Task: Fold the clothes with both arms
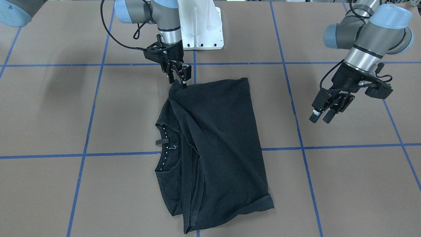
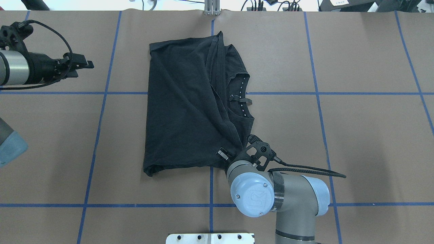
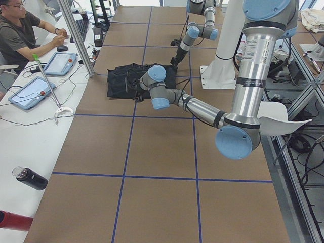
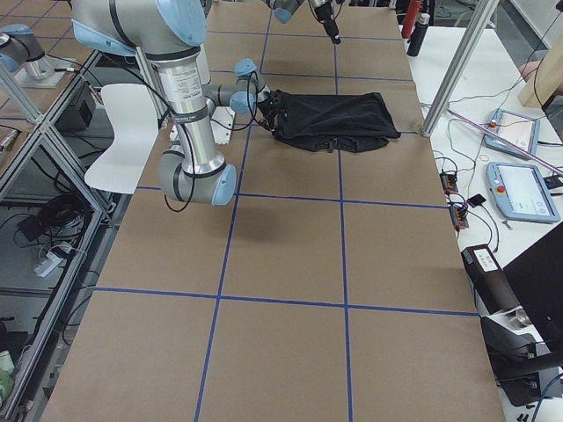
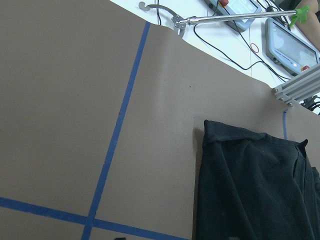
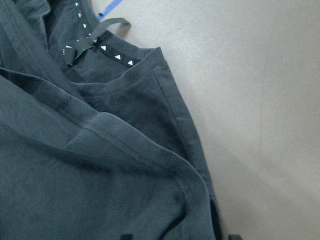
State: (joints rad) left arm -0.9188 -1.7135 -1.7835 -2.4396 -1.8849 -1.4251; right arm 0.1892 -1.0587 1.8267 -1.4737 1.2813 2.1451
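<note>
Left arm. The left gripper point(image 1: 320, 118) hangs above bare table point(image 1: 345, 184), out toward the table's left end. Its jaws stand a wide gap apart and hold nothing. The shirt lies to its right, well apart from it, and none of the fabric is within its reach as it is now posed.

Centre. The black T-shirt point(image 1: 220, 138) lies partly folded at the middle of the table's length. It runs from just short of the operators' edge back toward the robot's edge, and that is its long axis. One layer is doubled over the body. The collar point(image 1: 166, 144) shows on the side facing the table's right end, and the straight folded edge faces the left end.

Right arm. The right gripper point(image 1: 181, 84) is at the shirt's corner nearest the robot, on the collar side. Its jaws are part open over the cloth, which rises to a small peak at the fingertips. The wrist view shows the folded cloth just under the jaws.

Relation that governs the next move. The right arm is plainly the nearer and is already just above the cloth. The shirt stretches away from its jaws toward the operators' edge. A further fold probably needs the left gripper to come across to the free edge first.
</note>
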